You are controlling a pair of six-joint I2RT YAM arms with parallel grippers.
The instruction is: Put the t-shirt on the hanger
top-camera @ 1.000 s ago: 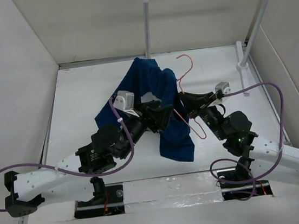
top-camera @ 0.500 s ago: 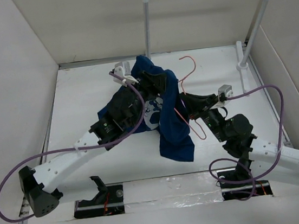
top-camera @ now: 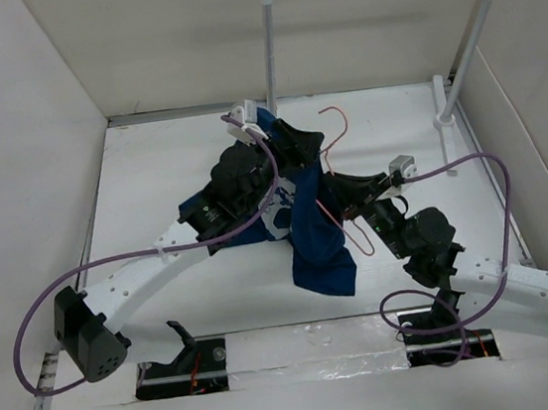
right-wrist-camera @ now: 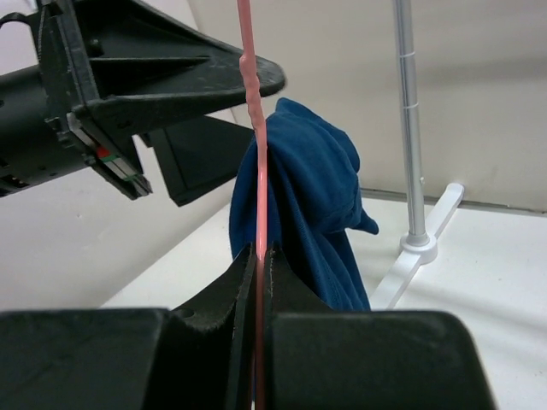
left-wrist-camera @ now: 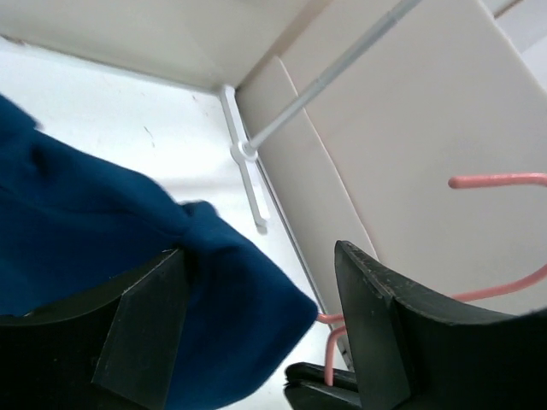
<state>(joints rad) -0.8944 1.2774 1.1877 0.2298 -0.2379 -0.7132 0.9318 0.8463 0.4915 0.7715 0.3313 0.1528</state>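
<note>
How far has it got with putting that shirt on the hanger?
Done so far: the right claw is shut on the pink hanger, holding it up. In hand: the left claw stands wide open around a bunched fold of the navy t-shirt, beside the hanger wire. Left to do: the shirt hangs in one crumpled clump, not spread along the hanger, so most of the job seems to remain.

brightly, evenly lit from overhead; faint soft shadows on the white table (top-camera: 151,180). sharp in the top view, blurred at close range in both wrist views. scant fold detail in the dark t-shirt (top-camera: 315,250).
</note>
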